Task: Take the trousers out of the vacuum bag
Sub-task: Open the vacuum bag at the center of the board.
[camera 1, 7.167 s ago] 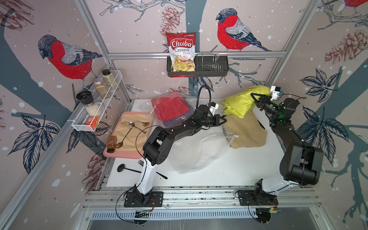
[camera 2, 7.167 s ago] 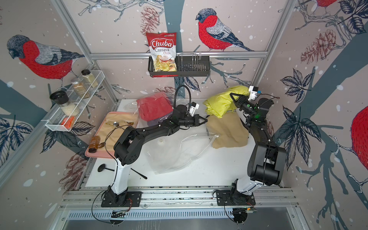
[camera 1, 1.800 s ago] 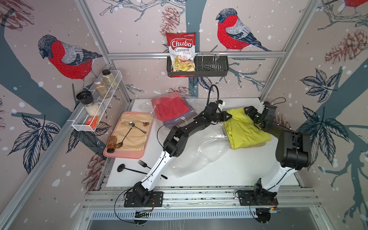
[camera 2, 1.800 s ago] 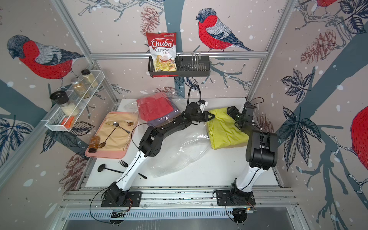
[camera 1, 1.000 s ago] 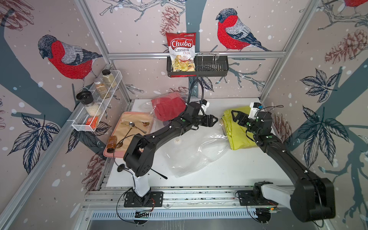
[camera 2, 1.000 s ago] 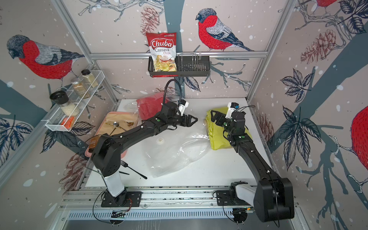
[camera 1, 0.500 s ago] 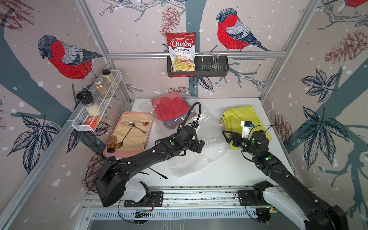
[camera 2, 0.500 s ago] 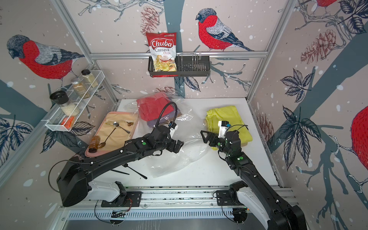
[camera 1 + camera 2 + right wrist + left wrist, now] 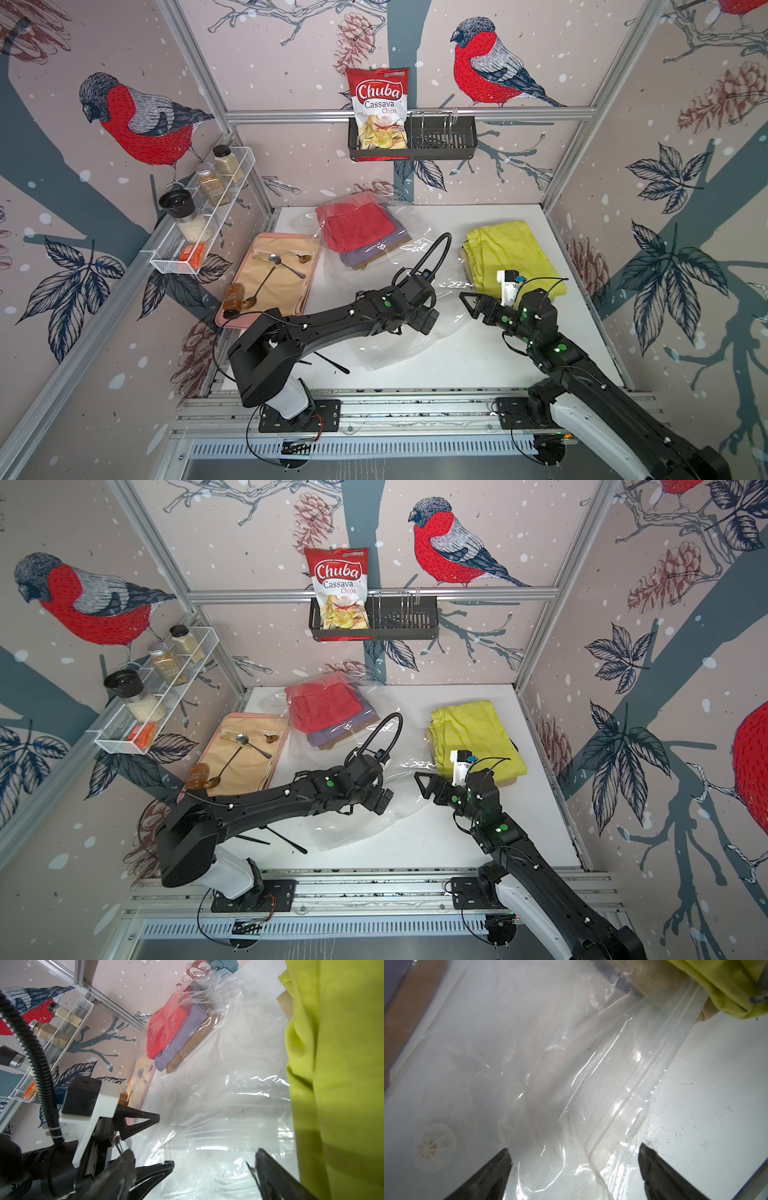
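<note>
The clear vacuum bag [image 9: 399,345] [image 9: 353,825] lies across the middle of the table. Red trousers [image 9: 357,226] [image 9: 164,1024], purple ones [image 9: 370,253] and a brown pair [image 9: 193,1047] sit stacked inside its far end. The yellow-green trousers [image 9: 511,253] [image 9: 473,733] lie folded outside the bag at the right. My left gripper [image 9: 436,311] [image 9: 575,1150] hangs open just above the bag's zip strip [image 9: 633,1088], with the valve [image 9: 435,1148] beside it. My right gripper [image 9: 471,305] [image 9: 194,1152] is open and empty, facing the left one across the bag's mouth.
A pink tray [image 9: 232,324] with beige cloth, spoons and an amber bottle [image 9: 233,296] stands at the left. Black utensils [image 9: 328,361] lie near the front edge. A wire shelf [image 9: 199,216] of jars and a chips packet [image 9: 380,108] hang on the walls.
Both arms have drawn back from the far right of the table towards the front. The left gripper opened wider on the way. The yellow-green trousers now lie flat on the right.
</note>
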Motion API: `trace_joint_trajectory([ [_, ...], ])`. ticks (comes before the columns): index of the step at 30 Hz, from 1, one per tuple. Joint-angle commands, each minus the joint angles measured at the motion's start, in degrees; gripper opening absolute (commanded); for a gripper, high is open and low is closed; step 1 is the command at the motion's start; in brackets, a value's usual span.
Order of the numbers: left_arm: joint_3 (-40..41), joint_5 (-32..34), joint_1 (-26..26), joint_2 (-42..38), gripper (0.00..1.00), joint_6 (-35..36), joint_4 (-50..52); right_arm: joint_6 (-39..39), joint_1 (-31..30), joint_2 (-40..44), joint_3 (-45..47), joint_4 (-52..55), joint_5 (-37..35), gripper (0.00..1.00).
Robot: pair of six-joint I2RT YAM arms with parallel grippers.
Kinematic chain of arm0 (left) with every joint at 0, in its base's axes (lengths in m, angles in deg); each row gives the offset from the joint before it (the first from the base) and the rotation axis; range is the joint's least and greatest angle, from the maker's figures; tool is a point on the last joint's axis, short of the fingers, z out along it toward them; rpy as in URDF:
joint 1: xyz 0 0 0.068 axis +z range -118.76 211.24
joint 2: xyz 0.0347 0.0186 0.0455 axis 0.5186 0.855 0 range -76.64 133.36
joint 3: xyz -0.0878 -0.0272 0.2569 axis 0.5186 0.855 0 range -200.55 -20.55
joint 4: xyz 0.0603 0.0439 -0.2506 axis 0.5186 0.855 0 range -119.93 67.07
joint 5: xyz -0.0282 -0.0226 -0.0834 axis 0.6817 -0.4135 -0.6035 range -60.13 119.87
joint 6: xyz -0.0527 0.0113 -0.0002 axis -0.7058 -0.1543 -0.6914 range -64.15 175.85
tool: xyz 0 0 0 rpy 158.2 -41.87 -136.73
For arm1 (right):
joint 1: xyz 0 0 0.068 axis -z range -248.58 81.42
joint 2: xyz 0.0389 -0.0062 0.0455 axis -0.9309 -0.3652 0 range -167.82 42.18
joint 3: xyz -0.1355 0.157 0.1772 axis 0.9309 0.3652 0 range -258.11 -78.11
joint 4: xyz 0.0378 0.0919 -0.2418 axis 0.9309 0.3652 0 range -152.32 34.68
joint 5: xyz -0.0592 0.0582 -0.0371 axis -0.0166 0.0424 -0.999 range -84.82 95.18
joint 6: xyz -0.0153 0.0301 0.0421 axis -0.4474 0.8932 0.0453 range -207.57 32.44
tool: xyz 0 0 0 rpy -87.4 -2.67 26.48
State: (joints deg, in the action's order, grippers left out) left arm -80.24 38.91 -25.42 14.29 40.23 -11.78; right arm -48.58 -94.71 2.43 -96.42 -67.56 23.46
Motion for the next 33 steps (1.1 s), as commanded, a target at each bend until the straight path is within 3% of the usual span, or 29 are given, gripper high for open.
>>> trace_joint_trajectory([
  [1,-2.07,3.47,-0.59,2.86,0.97,-0.18,2.99,0.22,-0.65,0.37,0.36,0.33,-0.16,0.90],
  [6,-5.36,5.37,-0.55,6.63,0.86,-2.69,6.16,0.31,-1.72,1.03,0.72,0.45,-0.42,0.90],
  [9,-6.99,6.28,-0.55,8.07,0.74,-3.26,7.45,0.13,-2.16,1.04,1.03,0.58,0.87,0.90],
  [14,-10.09,8.26,-0.45,8.21,0.31,-3.55,9.74,0.43,-4.60,2.65,2.31,1.08,2.76,0.94],
  [19,-14.38,9.13,0.48,6.73,0.01,-3.62,11.32,4.90,-9.48,4.23,5.59,-5.31,1.76,0.94],
  [23,-17.76,8.18,0.95,5.69,0.00,-3.29,12.14,9.35,-14.57,2.08,8.48,-14.65,-1.87,0.88],
  [27,-20.21,7.85,1.04,5.22,0.00,-2.85,13.37,9.98,-20.35,-2.47,7.86,-18.27,-11.37,0.82],
  [33,-21.52,7.18,1.29,4.35,0.00,-3.18,14.43,12.17,-24.76,-10.33,6.75,-25.27,-21.74,0.60],
])
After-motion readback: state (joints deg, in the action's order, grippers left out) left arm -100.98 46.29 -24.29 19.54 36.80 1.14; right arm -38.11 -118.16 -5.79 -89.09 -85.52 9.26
